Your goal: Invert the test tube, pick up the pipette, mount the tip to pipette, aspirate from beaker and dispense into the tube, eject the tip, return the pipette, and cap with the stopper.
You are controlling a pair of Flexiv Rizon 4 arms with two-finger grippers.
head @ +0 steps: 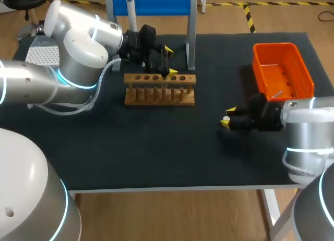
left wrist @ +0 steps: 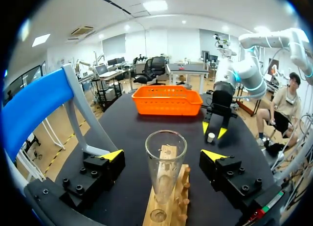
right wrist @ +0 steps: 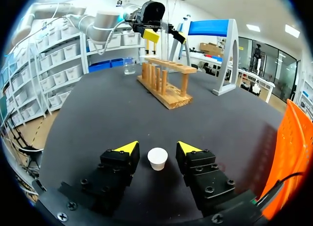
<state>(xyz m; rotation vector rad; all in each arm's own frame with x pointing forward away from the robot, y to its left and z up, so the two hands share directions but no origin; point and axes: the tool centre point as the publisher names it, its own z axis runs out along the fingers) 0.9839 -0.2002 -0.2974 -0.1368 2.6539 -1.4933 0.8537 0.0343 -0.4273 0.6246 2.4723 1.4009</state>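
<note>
Mid-worktop (head: 156, 147): test tube rack (head: 159, 88), with test tube (left wrist: 166, 157) upright in it, between left jaws, clear of both. Just behind rack: pipette stand (head: 151, 5), pipette (head: 130, 9) hung at left end. Beyond rack's left end: beaker (right wrist: 129, 65). Right rear: basket (head: 282, 69). In front of basket: stopper (right wrist: 157, 158) on worktop, between right jaws, gap each side.

Clear glass test tube (left wrist: 165, 162); bare wooden rack (head: 159, 88); matt black table (head: 156, 147).
</note>
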